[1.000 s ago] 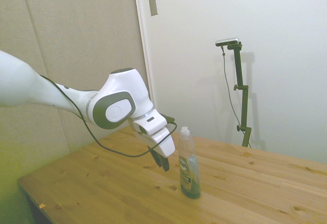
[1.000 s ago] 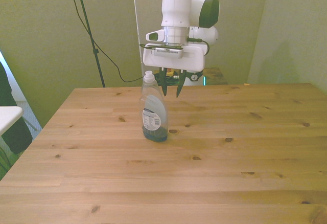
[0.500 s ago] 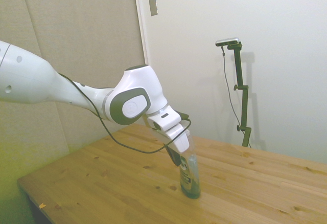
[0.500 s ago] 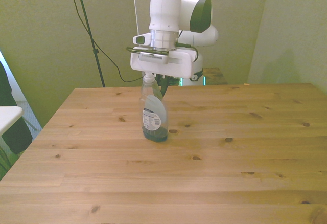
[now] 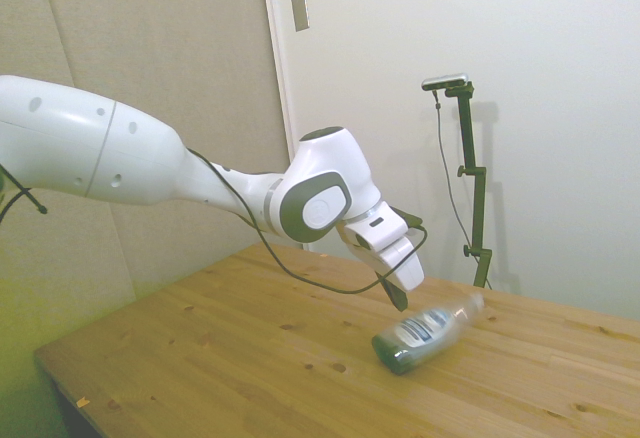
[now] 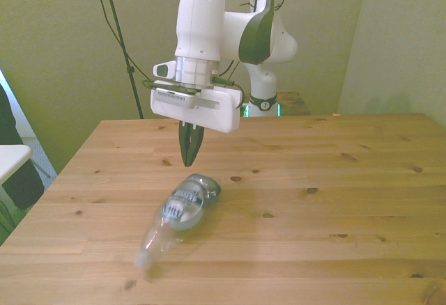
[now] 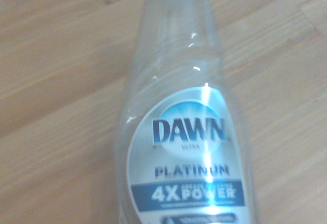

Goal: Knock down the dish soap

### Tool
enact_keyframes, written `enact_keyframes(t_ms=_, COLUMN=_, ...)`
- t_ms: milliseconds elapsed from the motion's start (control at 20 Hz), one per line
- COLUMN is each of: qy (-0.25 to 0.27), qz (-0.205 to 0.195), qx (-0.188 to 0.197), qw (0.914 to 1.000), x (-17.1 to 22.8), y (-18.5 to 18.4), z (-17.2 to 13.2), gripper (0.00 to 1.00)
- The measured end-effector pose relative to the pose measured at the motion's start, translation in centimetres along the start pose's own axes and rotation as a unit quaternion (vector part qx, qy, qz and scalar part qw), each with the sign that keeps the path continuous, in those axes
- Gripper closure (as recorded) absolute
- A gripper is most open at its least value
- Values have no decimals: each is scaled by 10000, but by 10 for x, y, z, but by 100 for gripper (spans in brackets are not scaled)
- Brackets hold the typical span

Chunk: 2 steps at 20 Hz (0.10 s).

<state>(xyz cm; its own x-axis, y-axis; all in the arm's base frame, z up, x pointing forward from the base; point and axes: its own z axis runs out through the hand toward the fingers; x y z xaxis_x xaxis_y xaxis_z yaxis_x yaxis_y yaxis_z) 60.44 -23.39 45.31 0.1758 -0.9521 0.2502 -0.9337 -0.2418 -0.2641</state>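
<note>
The Dawn dish soap bottle (image 6: 182, 209) is tipped over on the wooden table (image 6: 334, 180), its base resting on the boards and its capped end angled toward the near edge in the front view. In the side view the bottle (image 5: 425, 330) is blurred and its neck appears raised off the wood, so it may not have settled flat; whether it is fully at rest cannot be told. The wrist camera looks straight down on the label, with the bottle (image 7: 186, 127) filling the picture lengthwise.

The white Franka arm's gripper (image 6: 190, 159) hangs just above and behind the bottle's base, apart from it, its dark fingers drawn together to a narrow point and holding nothing. In the side view the gripper (image 5: 398, 300) sits just above the bottle's lower half, on the arm's side of it.

The bottle's long axis runs away from the gripper, from the base beneath the fingertips out to the cap at the front view's lower left. Judged from how it lies, the knock-down looks essentially achieved; any further move probably needs only to lift clear without nudging the base and rolling the bottle.
</note>
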Motion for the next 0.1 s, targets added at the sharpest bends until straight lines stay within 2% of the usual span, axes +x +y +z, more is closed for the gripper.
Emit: enact_keyframes(t_ms=100, qy=2, qz=81, qx=73, qw=9999, x=4, y=-13, z=5, gripper=100)
